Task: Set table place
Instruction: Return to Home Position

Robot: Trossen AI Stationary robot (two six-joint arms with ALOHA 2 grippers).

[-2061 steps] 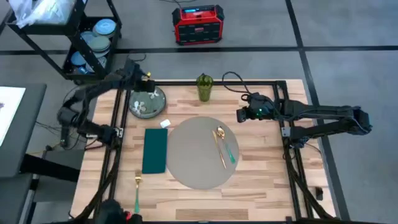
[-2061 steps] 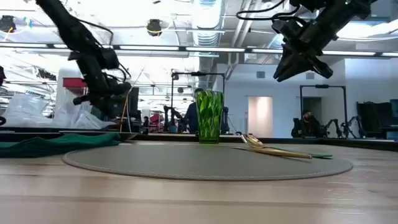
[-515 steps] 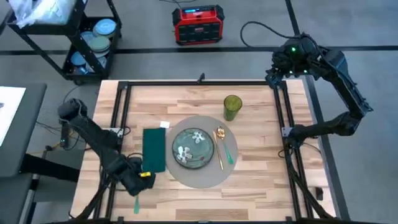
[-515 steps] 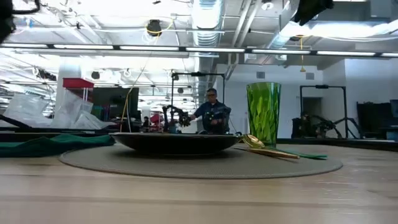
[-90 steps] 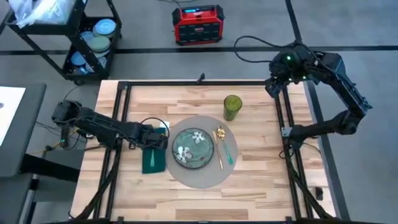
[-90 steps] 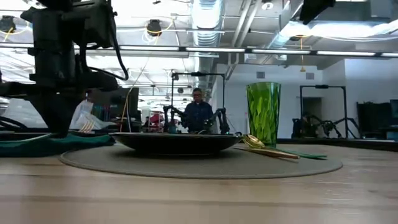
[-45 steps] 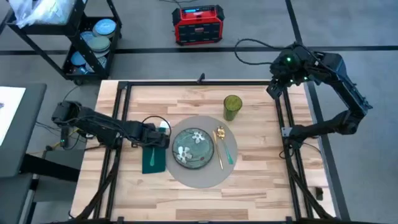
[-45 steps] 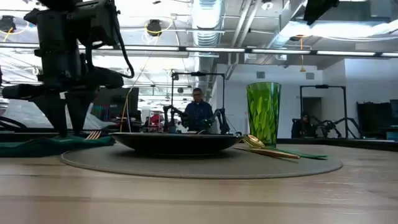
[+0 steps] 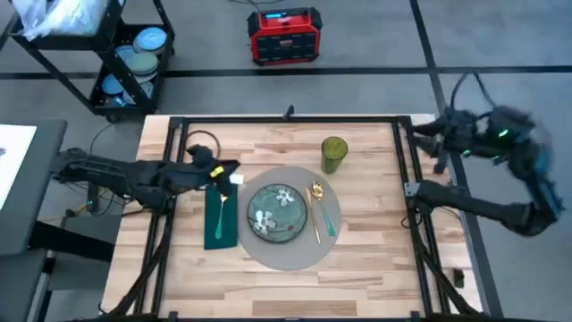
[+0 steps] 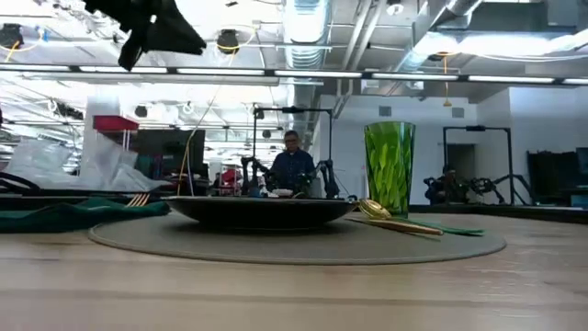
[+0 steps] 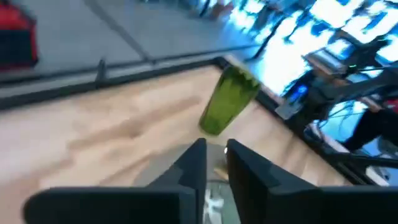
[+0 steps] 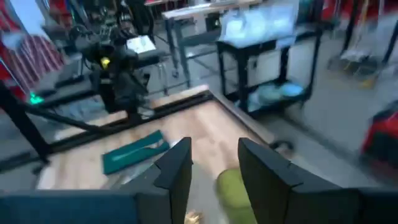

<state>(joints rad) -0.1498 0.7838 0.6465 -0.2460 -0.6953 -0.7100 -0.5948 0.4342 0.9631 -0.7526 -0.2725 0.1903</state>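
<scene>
Left gripper [image 11: 216, 150] hovers above the back end of the teal napkin [image 9: 220, 234], empty, with just a slim gap between its fingers (you can glimpse the plate through it). The low view puts it high, well clear of the tabletop. Across the way, the right gripper [image 12: 214, 146] hangs out past the right rail of the table [image 9: 375, 259], over the edge of the wood, fingers parted wider and holding nothing.

And look at the spread! The grey placemat [image 9: 286, 255] lies mid-table with the floral plate [image 9: 277, 212] sitting on it. The gold spoon [image 9: 315, 207] lies on the mat just right of the plate. The green cup [image 9: 334, 154] stands just beside the mat's far right rim. The napkin lies just left of the mat, and the fork [image 9: 221, 207] rests along it.

By my read, the setting itself looks finished and the step in hand is the retreat to rest. Nothing is left to grasp. What the next move calls for is a clean fold-back of the left arm toward its base on the left. It should stay high over the fork and napkin so nothing gets nudged. The right arm looks to have an open path already.
</scene>
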